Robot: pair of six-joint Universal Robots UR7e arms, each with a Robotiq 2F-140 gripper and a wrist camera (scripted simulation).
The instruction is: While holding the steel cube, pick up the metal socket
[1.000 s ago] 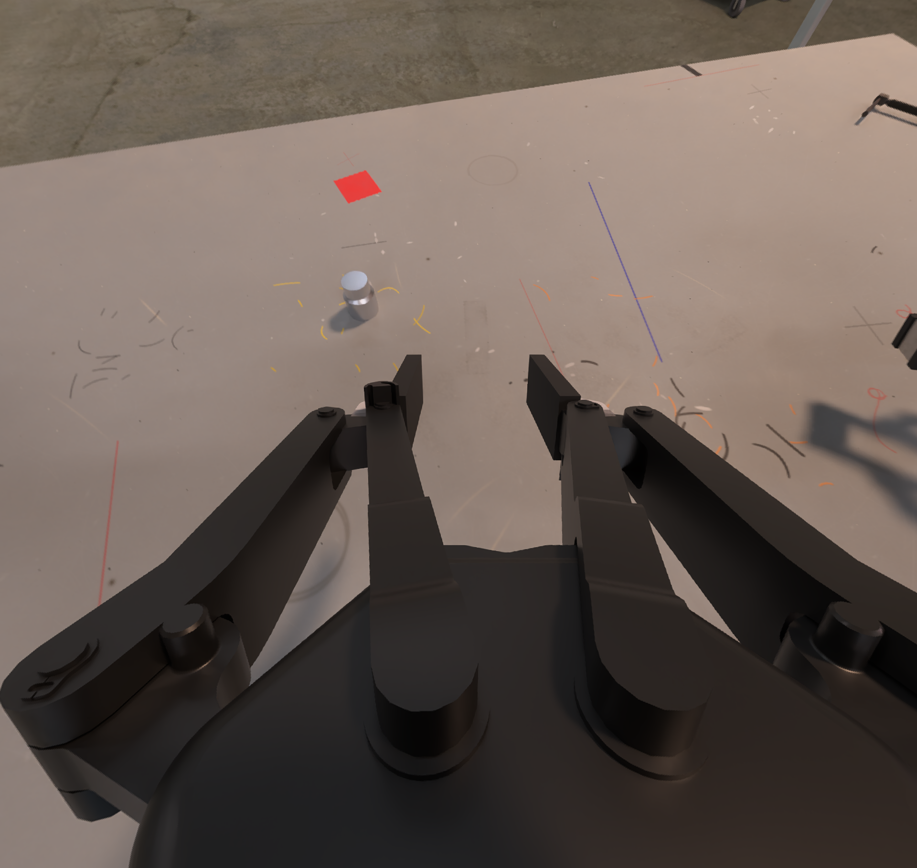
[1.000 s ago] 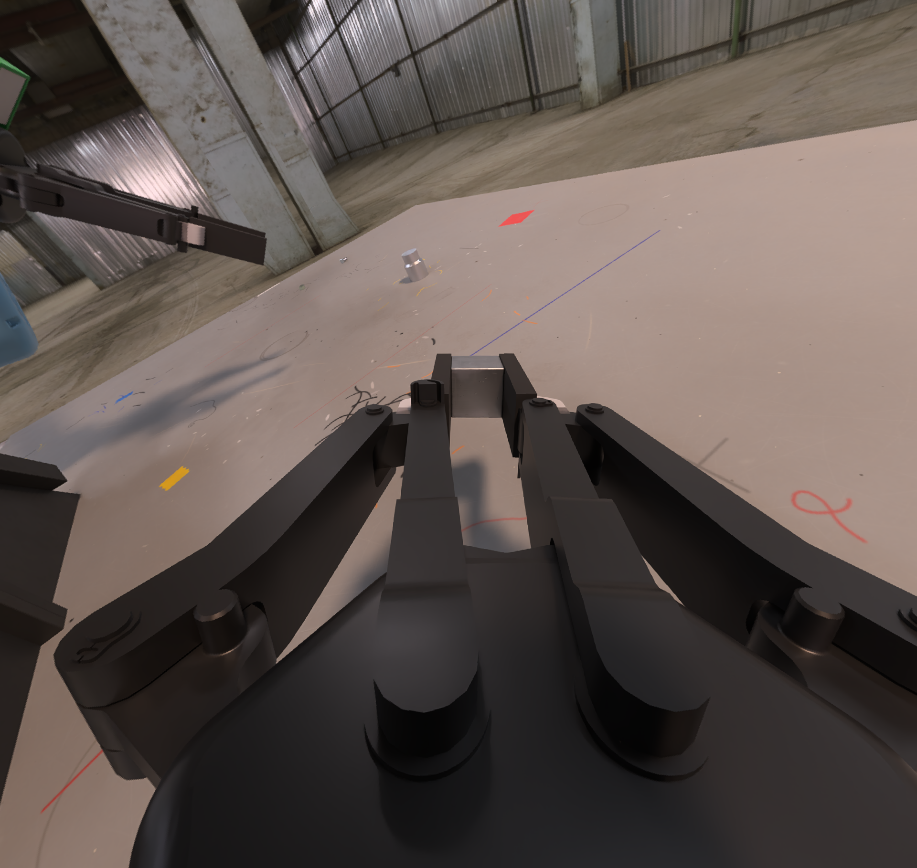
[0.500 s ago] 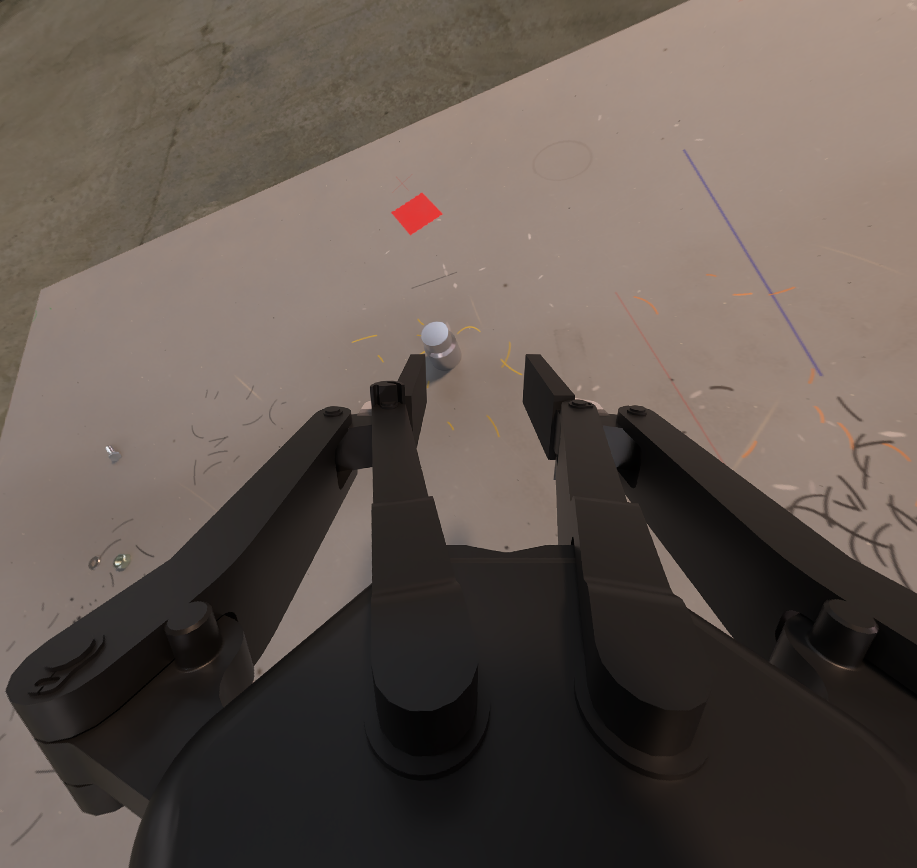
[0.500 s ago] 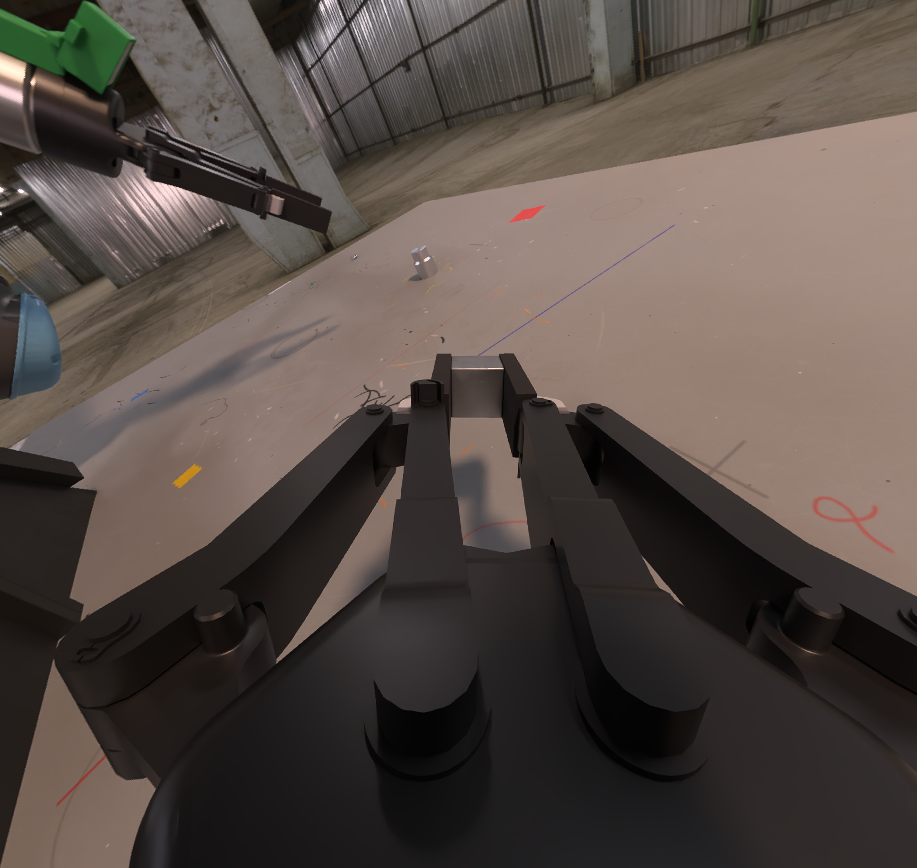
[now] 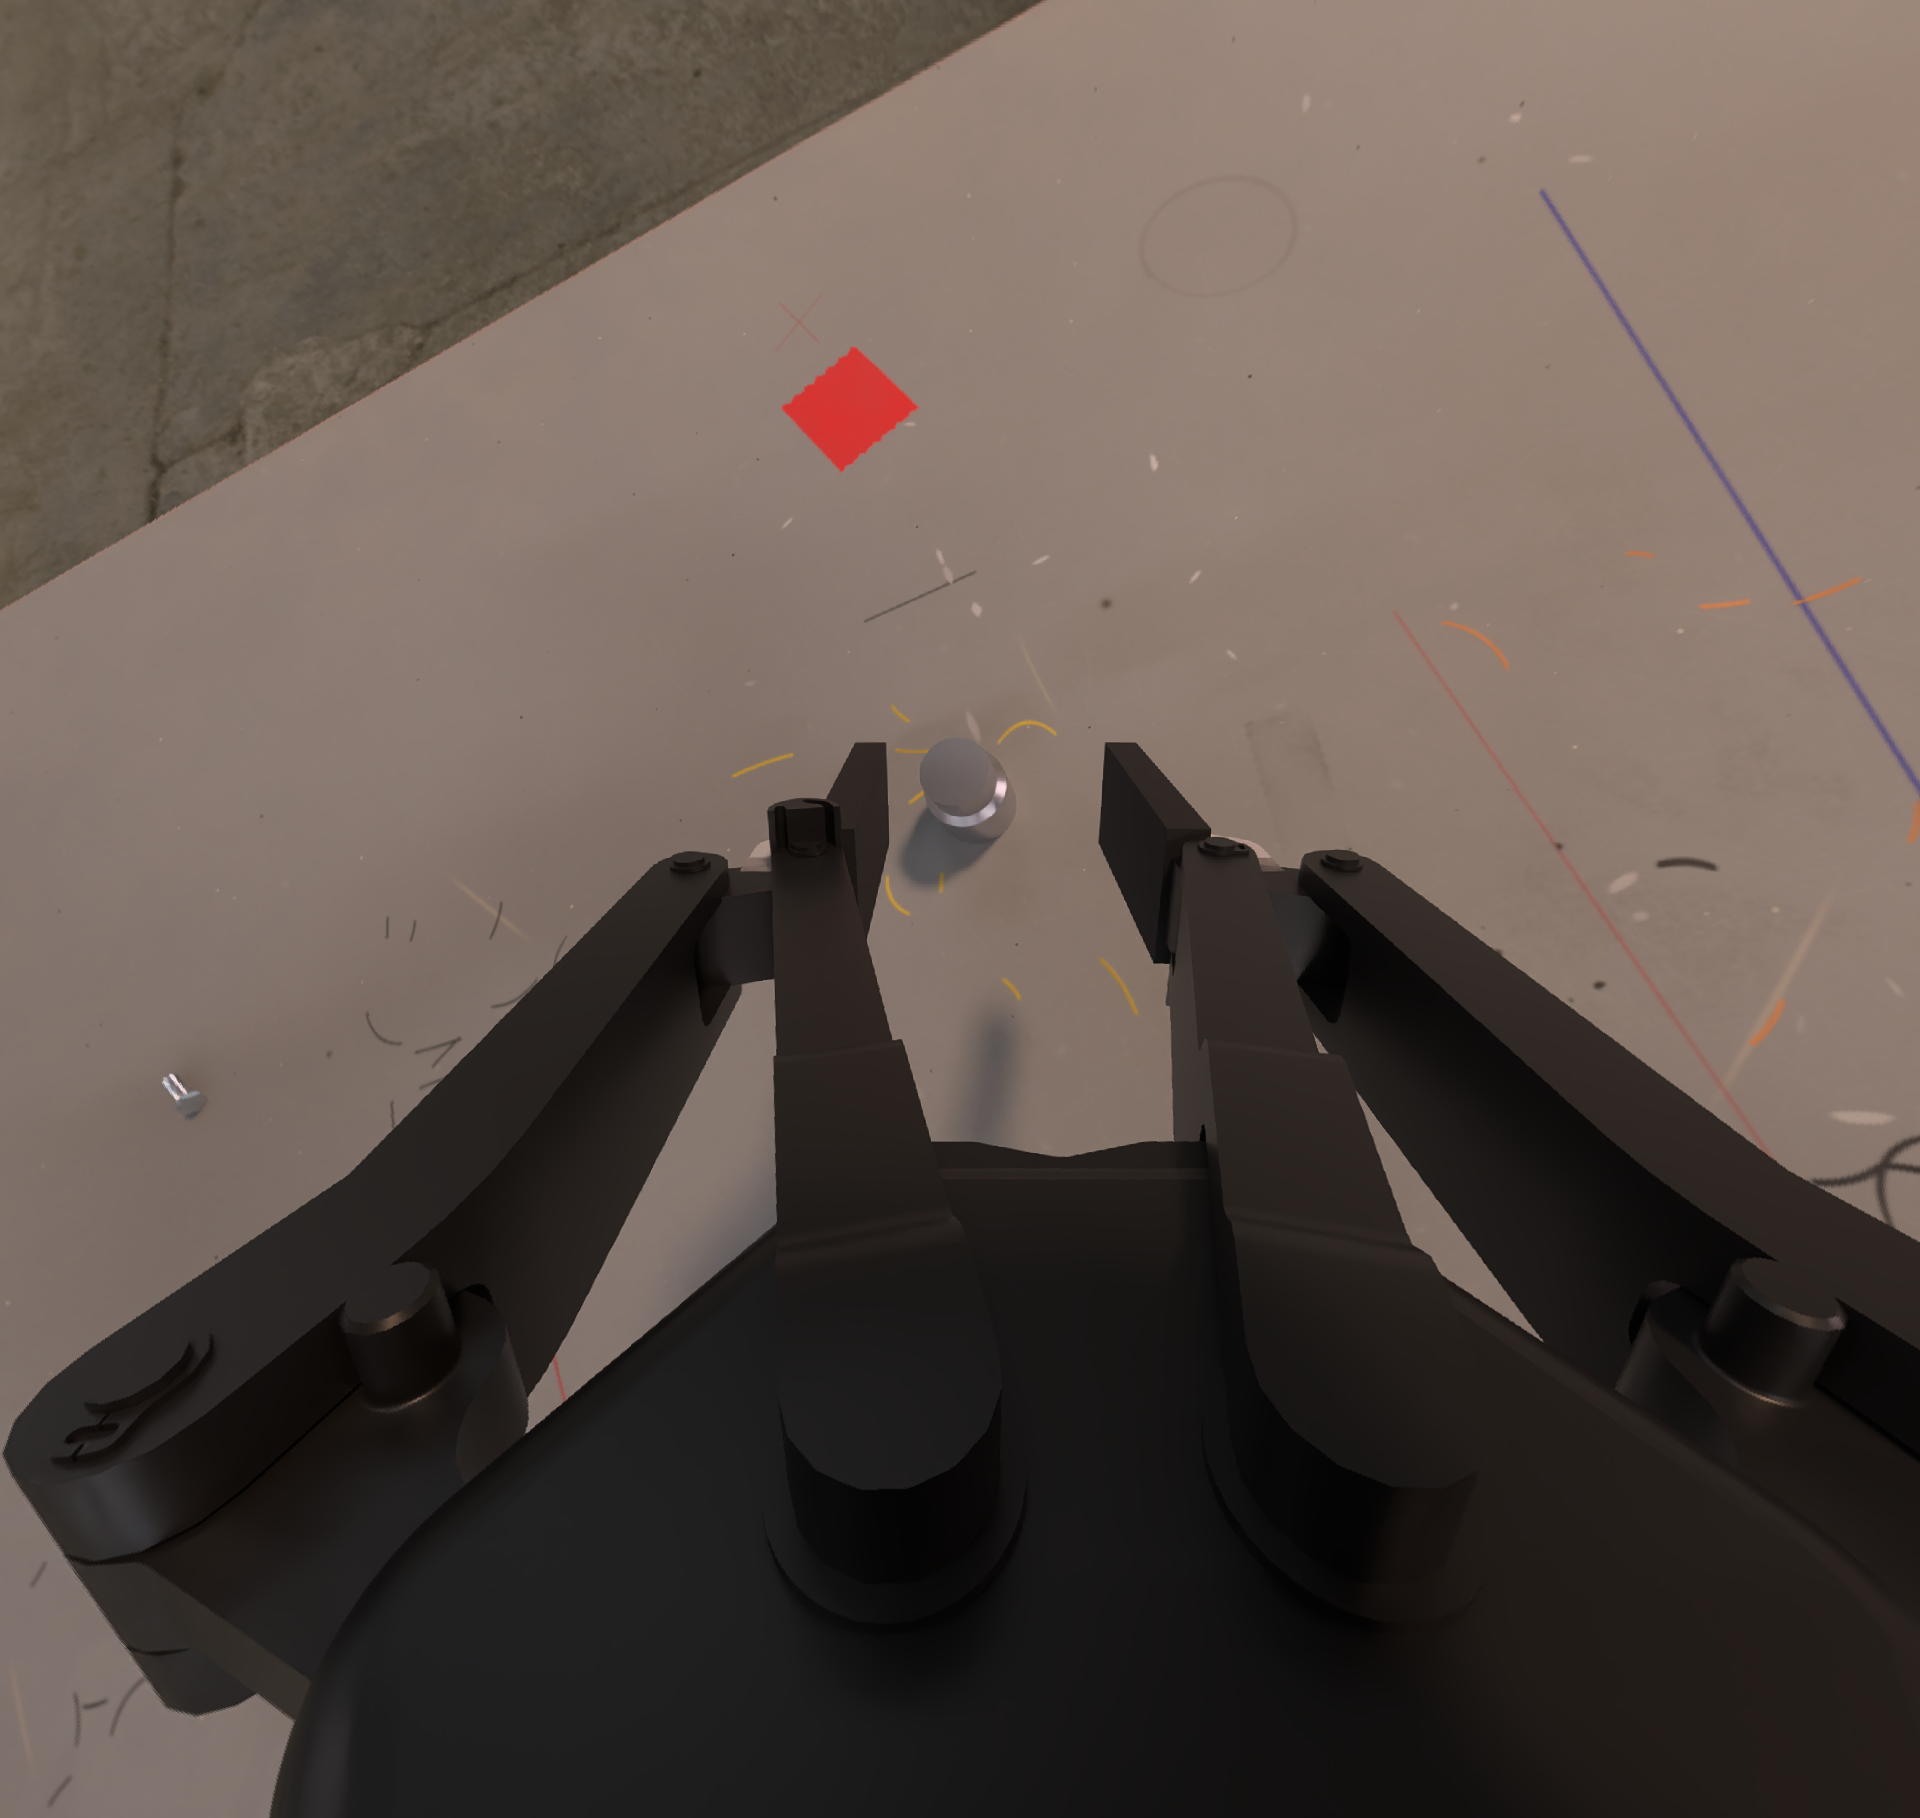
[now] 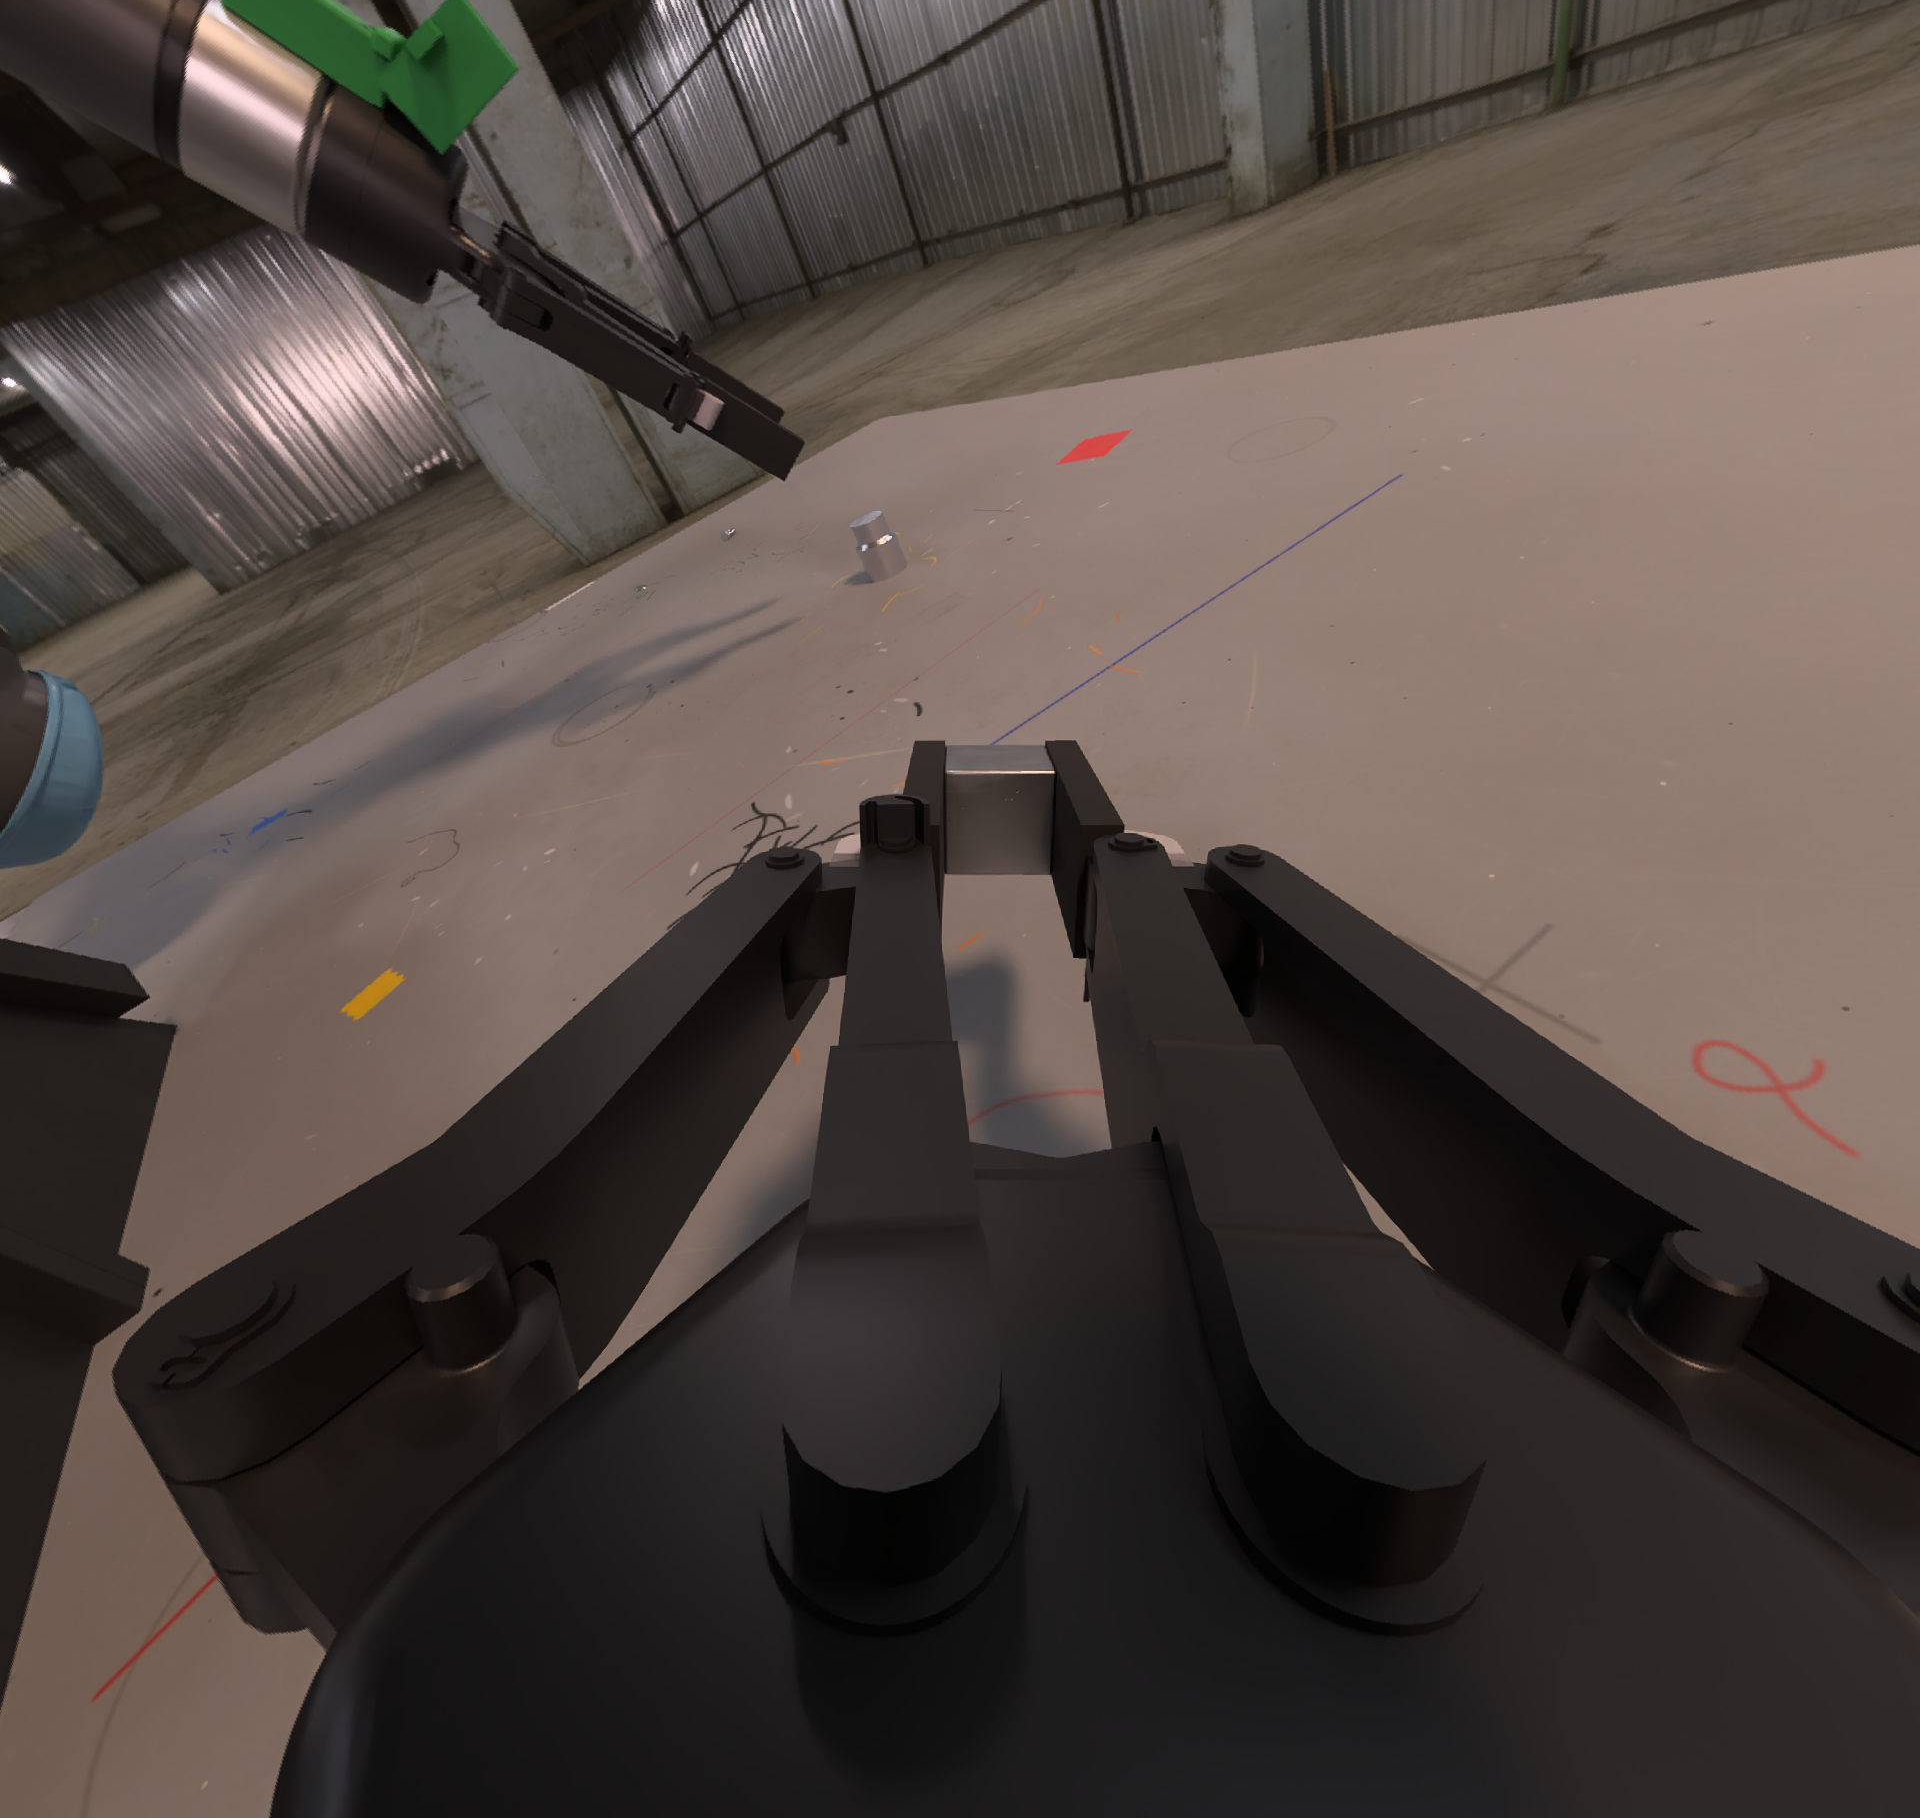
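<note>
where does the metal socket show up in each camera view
Left wrist view: metal socket at centre, between the open left pincer tips, nearer the left finger.
Right wrist view: socket upper middle, far off on the table, below the other arm's fingers.
Shared landmark: red square beyond it.

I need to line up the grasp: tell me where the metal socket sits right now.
In the left wrist view the metal socket stands on the table, just ahead of the open left gripper, nearer its left finger, with the red square beyond.
</note>
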